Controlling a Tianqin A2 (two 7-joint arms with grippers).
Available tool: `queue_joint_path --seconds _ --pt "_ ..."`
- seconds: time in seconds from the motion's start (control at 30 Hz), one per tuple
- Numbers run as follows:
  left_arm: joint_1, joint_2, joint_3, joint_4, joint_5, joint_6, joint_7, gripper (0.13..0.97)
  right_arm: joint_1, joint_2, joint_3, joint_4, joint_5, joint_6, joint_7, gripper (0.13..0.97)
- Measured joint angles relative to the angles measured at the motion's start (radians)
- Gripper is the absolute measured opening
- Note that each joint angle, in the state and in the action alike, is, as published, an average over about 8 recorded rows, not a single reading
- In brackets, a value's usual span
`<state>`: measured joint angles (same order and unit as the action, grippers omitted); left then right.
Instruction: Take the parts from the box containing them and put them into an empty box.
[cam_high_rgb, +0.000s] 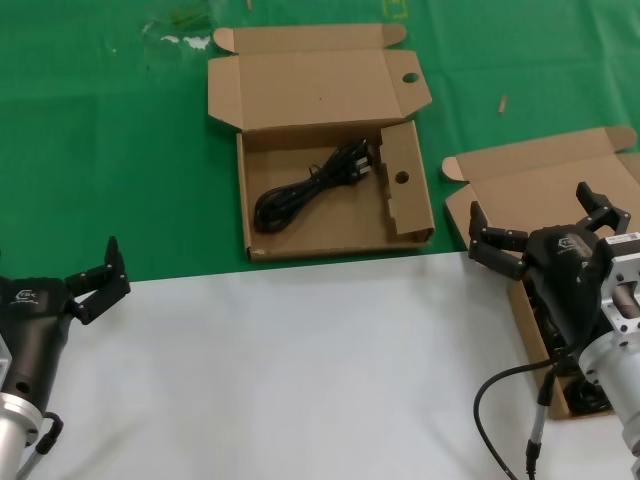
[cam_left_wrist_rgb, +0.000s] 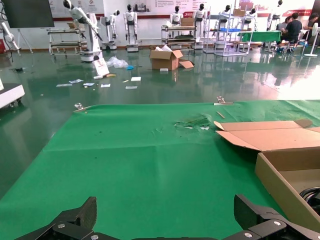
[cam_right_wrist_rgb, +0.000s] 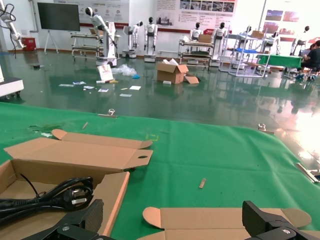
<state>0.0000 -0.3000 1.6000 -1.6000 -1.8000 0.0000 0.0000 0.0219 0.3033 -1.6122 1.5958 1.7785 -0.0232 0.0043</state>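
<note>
Overhead, right tool hangs wide open above the plain box; left tool, also wide, sits apart; one cable lies in the holed box on the table.

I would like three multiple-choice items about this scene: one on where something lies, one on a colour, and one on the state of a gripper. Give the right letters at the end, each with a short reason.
1. Where does the black cable lie?
A. inside the box with round holes
B. on the green cloth
C. in the left gripper

2. What colour is the cloth under the boxes?
A. blue
B. green
C. red

3. How is the right gripper?
A. shut on a cable
B. shut and empty
C. open and empty

Answers:
1 A: the head view shows the coiled cable on that box's floor.
2 B: the cloth is green in all views.
3 C: its fingers are spread above the plain-lidded box and hold nothing. The left gripper waits open at the near left.
</note>
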Motion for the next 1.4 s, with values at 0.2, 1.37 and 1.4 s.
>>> queue_joint_path --seconds 0.2,1.37,1.4 --pt "0.0 0.0 0.0 0.0 0.0 0.0 0.0 0.966 0.0 0.0 0.0 0.0 0.0 0.0 0.0 0.966" --pt "0.0 0.0 0.0 0.0 0.0 0.0 0.0 0.966 0.0 0.0 0.0 0.0 0.0 0.0 0.0 0.966" --pt "0.0 0.0 0.0 0.0 0.0 0.0 0.0 0.966 0.0 0.0 0.0 0.0 0.0 0.0 0.0 0.966"
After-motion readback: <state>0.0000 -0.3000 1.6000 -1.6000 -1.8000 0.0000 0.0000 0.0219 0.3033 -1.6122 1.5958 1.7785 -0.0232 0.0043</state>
